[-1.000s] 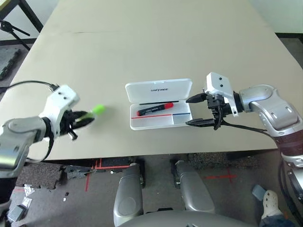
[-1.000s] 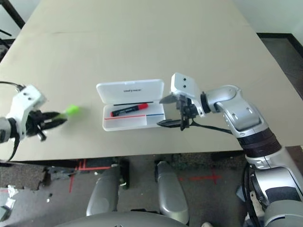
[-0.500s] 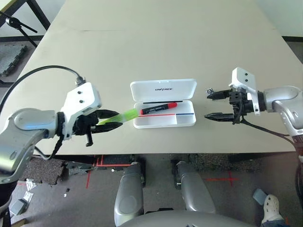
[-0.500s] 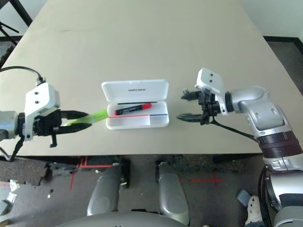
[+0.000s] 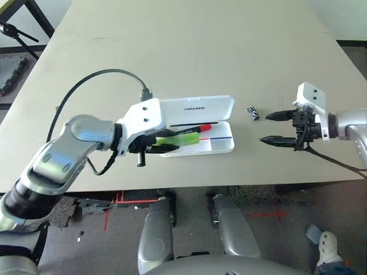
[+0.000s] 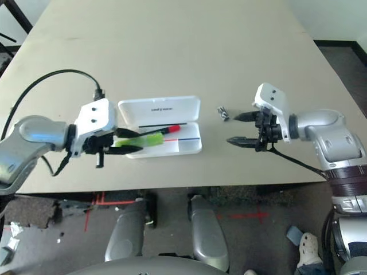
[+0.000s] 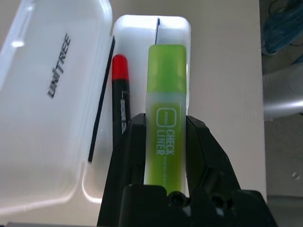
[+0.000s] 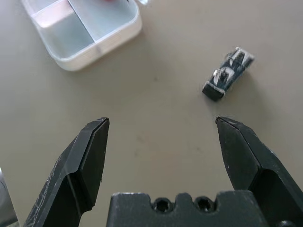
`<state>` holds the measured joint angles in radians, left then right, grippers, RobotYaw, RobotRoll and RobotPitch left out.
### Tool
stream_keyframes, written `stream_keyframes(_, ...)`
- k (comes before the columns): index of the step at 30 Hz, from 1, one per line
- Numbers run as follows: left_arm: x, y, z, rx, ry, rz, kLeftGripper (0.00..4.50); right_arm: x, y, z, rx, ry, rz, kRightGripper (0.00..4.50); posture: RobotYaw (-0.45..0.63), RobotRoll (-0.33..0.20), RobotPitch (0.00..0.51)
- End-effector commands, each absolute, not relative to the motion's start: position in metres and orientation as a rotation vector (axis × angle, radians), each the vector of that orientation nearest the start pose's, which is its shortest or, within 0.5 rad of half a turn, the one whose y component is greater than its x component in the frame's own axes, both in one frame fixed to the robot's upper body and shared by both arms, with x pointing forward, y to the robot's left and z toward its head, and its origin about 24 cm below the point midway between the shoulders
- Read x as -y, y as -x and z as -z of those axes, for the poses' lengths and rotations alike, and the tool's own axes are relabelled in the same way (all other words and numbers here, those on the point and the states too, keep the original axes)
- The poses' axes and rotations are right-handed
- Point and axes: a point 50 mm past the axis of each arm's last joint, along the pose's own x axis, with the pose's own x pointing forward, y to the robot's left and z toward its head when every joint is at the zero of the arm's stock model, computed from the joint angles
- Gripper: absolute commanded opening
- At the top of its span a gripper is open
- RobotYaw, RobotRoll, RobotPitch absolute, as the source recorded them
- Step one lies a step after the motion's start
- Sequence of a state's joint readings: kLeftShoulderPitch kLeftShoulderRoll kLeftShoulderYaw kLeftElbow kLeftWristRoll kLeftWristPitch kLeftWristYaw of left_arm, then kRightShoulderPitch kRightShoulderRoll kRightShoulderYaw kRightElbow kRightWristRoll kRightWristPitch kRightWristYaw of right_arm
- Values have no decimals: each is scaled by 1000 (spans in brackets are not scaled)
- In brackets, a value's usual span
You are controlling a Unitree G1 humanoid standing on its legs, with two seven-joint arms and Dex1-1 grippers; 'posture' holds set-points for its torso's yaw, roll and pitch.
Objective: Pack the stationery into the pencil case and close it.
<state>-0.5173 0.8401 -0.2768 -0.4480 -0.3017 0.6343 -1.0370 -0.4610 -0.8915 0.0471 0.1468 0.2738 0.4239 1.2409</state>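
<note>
Left eye view, pencil case: You have it open on the desk (image 5: 166, 74), the lid (image 5: 198, 107) folded away from the tray (image 5: 223, 146).
Left eye view, highlighter: Your left tool (image 5: 174, 141) grips the lime-green highlighter (image 5: 184, 139) over the tray; you can't tell whether it touches the bottom.
Right eye view, marker: It lies in the tray, its red end (image 6: 174, 129) showing past the highlighter.
Right eye view, black-and-silver piece: The tiny piece (image 6: 223, 113) lies on the desk outside the pencil case, near your right tool (image 6: 236, 129), which is spread and empty.
Left wrist view, placing step: The highlighter is pinched between both fingers, alongside the marker. You seem to be laying it in; next, line it up with the tray, lower it fully, then let go. Watch that it doesn't ride on the marker or the rim, or the lid may not shut.
Right wrist view, next pickup: The piece lies beyond the spread fingers, nearer one than the other. You'd need to centre the tool on it, close, and carry it to the tray. Closing the lid comes last, once both tools are clear.
</note>
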Motion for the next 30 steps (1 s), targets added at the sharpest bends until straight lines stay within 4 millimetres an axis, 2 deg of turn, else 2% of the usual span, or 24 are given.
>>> stream_keyframes(1, -130, -258, -171, -247, -720, 1305, 1090, 264, -290, -160, -416, 436, -974, 4500, -63, 0, 230)
stream_keyframes(10, -126, -263, -157, -271, -739, 1310, 1090, 276, -297, -164, -373, 419, -844, 4500, -88, 0, 230)
stream_keyframes(20, -126, -264, -150, -292, -745, 1311, 1090, 274, -313, -173, -271, 384, -694, 4500, -96, 0, 229)
stream_keyframes(26, -127, -262, -155, -254, -720, 1296, 3235, 269, -321, -178, -253, 319, -580, 4500, -88, 0, 229)
stream_keyframes(29, -133, -260, -160, -237, -705, 1287, 4479, 265, -323, -180, -264, 287, -531, 4500, -78, 0, 228)
stream_keyframes(30, -137, -259, -163, -228, -700, 1281, 4479, 262, -324, -182, -265, 275, -519, 4500, -78, 0, 228)
